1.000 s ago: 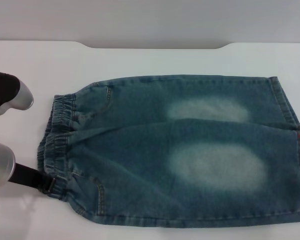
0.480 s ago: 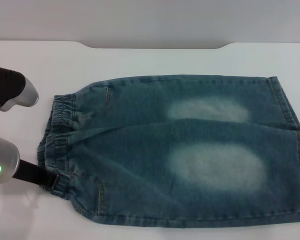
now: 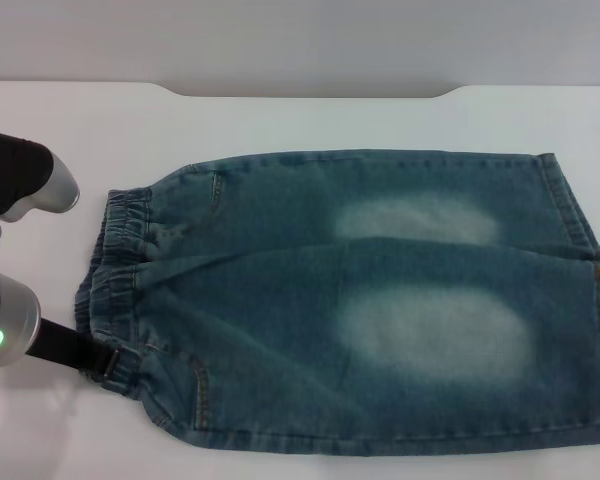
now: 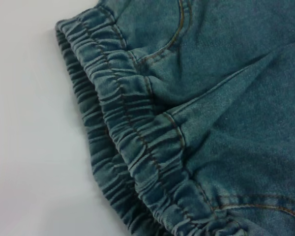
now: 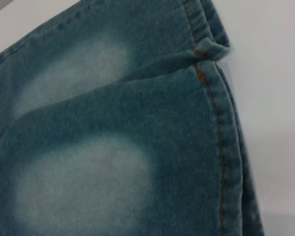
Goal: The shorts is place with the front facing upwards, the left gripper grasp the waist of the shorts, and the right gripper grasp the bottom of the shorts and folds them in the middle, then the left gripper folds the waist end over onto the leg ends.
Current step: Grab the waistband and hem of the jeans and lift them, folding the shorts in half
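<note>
The right pincer does not show in any view; only a thin dark sliver at the right edge of the head view, beside the near leg hem, hints at something there, too little to name. The left pincer (image 3: pixel 98 362) is mostly hidden too: a black bar reaches from the silver wrist with its green light to the near corner of the waistband, its tip touching the gathered cloth, and I cannot tell whether its fingers are apart or together. The left wrist view shows no fingers, only cloth and tabletop.

The shorts (image 3: pixel 360 300) are blue denim and lie flat on the white table (image 3: pixel 310 120), waist to the left, 2 leg ends to the right. The near right corner of the legs runs off the frame. The waistband (image 3: pixel 105 290) is elastic and bunched, and in the left wrist view it (image 4: pixel 123 128) fills the middle, with orange stitching and a pocket seam beside it. 2 pale faded patches mark the legs, 1 far, 1 near. The right wrist view looks down on the leg hems (image 5: pixel 221 123), where the 2 legs meet at a small fold, with bare table just beyond
</note>
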You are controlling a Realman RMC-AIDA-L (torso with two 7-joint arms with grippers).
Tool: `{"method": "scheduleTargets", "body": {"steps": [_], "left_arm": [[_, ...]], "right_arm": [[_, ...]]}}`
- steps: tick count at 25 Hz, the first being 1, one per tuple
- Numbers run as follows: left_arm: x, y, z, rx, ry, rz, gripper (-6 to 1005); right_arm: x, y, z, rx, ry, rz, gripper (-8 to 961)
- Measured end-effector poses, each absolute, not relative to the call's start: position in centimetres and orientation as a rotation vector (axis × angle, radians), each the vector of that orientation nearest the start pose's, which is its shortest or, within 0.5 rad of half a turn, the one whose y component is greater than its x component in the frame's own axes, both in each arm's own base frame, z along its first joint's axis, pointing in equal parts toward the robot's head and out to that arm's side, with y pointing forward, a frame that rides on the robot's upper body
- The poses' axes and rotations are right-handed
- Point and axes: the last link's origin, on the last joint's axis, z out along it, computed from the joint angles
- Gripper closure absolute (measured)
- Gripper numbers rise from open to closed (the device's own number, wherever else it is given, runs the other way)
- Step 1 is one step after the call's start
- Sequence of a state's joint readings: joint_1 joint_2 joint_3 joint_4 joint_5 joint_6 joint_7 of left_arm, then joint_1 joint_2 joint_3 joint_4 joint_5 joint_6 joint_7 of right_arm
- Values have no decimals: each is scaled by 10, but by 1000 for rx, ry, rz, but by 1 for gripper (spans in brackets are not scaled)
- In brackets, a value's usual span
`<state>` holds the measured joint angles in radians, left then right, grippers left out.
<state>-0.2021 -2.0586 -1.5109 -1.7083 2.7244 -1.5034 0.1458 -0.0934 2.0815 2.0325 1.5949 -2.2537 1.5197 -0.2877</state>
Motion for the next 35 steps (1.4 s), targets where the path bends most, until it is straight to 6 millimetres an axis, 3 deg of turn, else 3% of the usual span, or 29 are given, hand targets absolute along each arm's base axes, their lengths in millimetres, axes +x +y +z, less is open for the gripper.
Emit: {"method": "scheduleTargets", "body": {"steps": [30,35], "left_arm": [[-226,282,7,-2213,-1268,478,944],[-226,283,7,-2214,-1264,479,944]], "right_arm": [[327,220,59,-1883,1957,102,388],[328,221,55,-1929,1979,128,478]]}}
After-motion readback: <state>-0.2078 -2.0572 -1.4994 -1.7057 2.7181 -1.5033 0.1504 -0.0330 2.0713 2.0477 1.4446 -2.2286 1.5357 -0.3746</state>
